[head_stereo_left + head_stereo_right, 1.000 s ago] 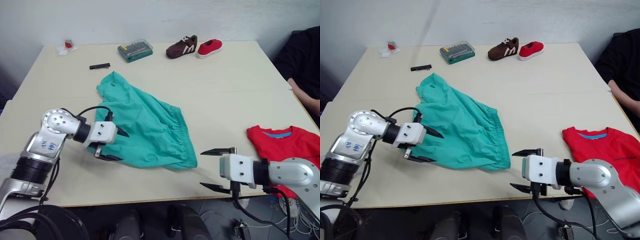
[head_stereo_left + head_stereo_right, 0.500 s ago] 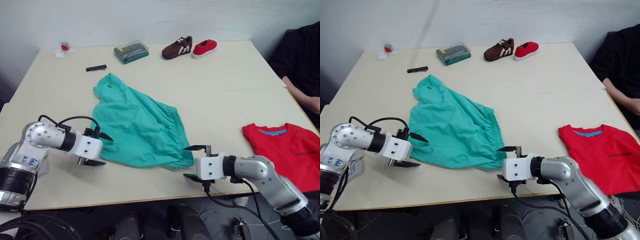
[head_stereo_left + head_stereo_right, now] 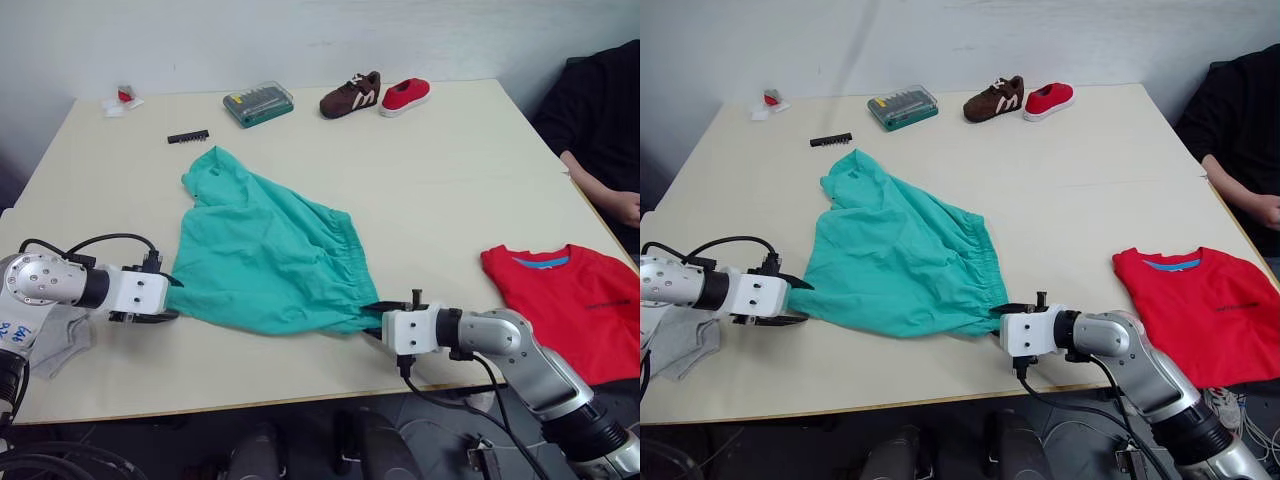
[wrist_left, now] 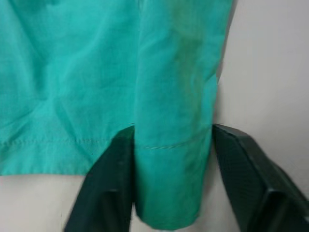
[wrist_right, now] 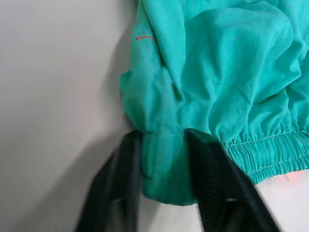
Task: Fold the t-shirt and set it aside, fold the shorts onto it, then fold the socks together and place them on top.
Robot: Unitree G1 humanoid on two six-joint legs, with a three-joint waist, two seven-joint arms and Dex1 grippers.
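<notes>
So the shorts (image 3: 265, 260) are spread out kind of diagonally in the middle of the table (image 3: 450, 190), and both arms have a near corner each. The left gripper (image 4: 166, 193) has its two fingers either side of a folded hem strip, and the right gripper (image 5: 161, 169) is pinching a bunched lump of fabric right next to the elastic waistband. My guess is this stuff is super light and floppy, zero stiffness, so it'll sag and drape the moment it's lifted and probably slide a bit on the smooth tabletop. Corners and the thick gathered waistband look like the sensible places to grab, since a thin single layer could slip out of those fingers. The t-shirt (image 3: 575, 300) is already lying flat off to the robot's right near the table edge, well apart from the shorts. A bit of grey sock (image 3: 55, 340) sits by the left arm. Container-wise, there's just a clear-lidded green case (image 3: 258, 102) at the far side, looks like rows of screwdriver bits inside, lid shut, with two little shoes (image 3: 375, 95) beside it.
</notes>
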